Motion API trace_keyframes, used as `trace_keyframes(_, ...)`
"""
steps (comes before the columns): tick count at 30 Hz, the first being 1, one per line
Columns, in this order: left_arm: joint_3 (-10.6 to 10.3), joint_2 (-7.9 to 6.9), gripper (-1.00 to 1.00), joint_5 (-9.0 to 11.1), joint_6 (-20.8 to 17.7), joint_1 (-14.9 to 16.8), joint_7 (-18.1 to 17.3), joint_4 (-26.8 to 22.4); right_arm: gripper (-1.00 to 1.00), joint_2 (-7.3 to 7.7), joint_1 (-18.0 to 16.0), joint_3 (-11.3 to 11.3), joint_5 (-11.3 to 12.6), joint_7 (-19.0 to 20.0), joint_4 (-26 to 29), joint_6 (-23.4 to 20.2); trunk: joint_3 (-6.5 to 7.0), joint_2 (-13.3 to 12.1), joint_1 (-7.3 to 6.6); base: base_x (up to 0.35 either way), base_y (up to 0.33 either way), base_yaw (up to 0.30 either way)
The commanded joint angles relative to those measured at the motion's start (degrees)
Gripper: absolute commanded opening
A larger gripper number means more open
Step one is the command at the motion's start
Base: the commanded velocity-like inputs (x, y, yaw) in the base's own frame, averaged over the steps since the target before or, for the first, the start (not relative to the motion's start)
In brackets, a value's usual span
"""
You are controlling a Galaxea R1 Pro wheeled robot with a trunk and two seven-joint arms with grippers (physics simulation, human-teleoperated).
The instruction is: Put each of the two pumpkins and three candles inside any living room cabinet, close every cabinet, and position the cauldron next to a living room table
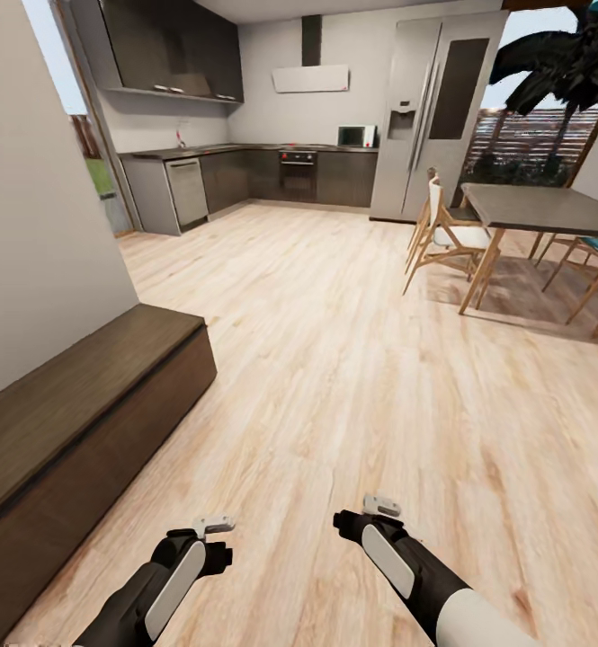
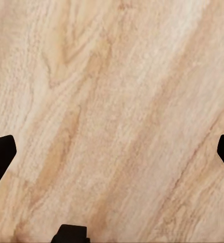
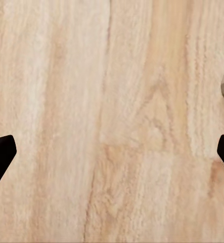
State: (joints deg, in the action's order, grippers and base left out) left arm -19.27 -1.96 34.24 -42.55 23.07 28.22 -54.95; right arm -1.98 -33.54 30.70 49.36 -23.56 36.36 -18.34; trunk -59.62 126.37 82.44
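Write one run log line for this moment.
phase: in transit | left gripper: open, empty | right gripper: open, empty | cabinet: closed, at left | under grippers: wood floor

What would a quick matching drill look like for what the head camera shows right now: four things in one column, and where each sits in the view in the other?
Things:
1. cabinet
2. dining table
3. fridge
4. dishwasher

Places:
A. back wall, right of the oven and microwave
B. against the wall on the left, nearest the arms
C. far left end of the kitchen counter
D. right side, with wooden chairs around it

Pairs: 1-B, 2-D, 3-A, 4-C

Both the left gripper and the right gripper hang open over bare wooden floor, holding nothing.
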Motion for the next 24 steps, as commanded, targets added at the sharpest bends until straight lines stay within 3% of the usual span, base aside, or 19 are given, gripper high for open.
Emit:
trace_keyframes(1,-0.2,-0.06,1.00,0.6,-0.1,0.0,0.6,-0.1,1.00,0.05,0.0,0.2,0.4,-0.5,0.1,-0.1,-0.05,0.0,0.00,0.120,-0.069,0.285)
trace_keyframes(13,-0.2,-0.06,1.00,0.6,-0.1,0.0,0.6,-0.1,1.00,-0.04,0.0,0.3,0.3,-0.6,0.1,-0.2,-0.05,0.0,0.00,0.088,-0.022,0.285)
trace_keyframes(24,-0.2,-0.06,1.00,0.7,0.0,0.0,0.8,-0.1,1.00,-0.04,0.0,0.4,0.3,-0.6,0.1,-0.2,-0.05,0.0,0.00,0.072,-0.157,0.285)
